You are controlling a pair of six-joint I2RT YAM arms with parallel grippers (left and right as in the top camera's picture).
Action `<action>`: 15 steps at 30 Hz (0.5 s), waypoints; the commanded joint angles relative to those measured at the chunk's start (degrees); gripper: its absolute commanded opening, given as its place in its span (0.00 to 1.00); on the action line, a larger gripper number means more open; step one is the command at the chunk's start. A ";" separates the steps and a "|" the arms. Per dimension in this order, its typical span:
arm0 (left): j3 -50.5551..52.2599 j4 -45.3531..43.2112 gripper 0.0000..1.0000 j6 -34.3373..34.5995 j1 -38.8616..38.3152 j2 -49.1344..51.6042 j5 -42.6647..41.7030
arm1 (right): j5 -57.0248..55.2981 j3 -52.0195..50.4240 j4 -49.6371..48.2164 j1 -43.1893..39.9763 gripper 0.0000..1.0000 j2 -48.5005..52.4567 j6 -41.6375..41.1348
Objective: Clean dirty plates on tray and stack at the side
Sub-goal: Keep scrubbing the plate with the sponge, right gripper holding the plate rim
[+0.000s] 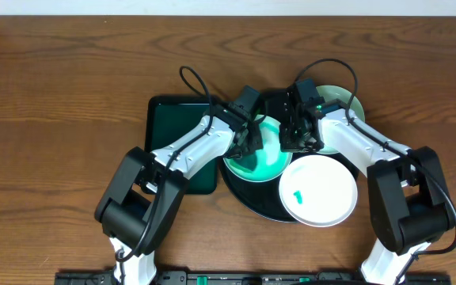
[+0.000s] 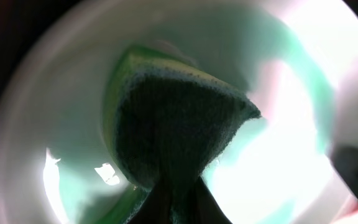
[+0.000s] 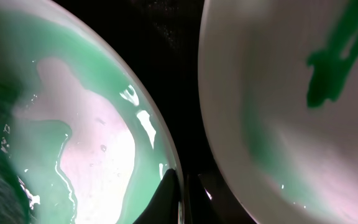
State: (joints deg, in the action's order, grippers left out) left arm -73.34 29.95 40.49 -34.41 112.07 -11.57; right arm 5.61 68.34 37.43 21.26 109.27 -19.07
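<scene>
The round black tray (image 1: 253, 203) holds a plate (image 1: 264, 165) washed with wet green. My left gripper (image 1: 251, 139) is shut on a dark green sponge with a yellow edge (image 2: 179, 118), which is pressed onto that plate (image 2: 55, 93). My right gripper (image 1: 297, 139) is shut on the same plate's right rim (image 3: 166, 155), one finger inside and one outside. A second white plate (image 1: 320, 190) with a small green smear (image 3: 328, 68) lies at the tray's front right. A third pale-mint plate (image 1: 347, 103) shows behind my right arm.
A smaller rectangular dark green tray (image 1: 172, 131) lies left of the black tray, partly under my left arm. Both arms reach in from the front edge and meet over the tray. Bare wooden table (image 1: 62, 103) surrounds it all.
</scene>
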 commanded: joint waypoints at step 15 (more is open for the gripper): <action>-1.88 2.19 0.07 -2.71 0.00 -9.16 9.64 | 0.44 -0.68 -0.17 0.98 0.01 0.13 -0.15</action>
State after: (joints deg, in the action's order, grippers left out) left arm -73.97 30.70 39.24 -34.81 103.42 -10.22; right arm 5.58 68.34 37.43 21.28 109.27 -19.07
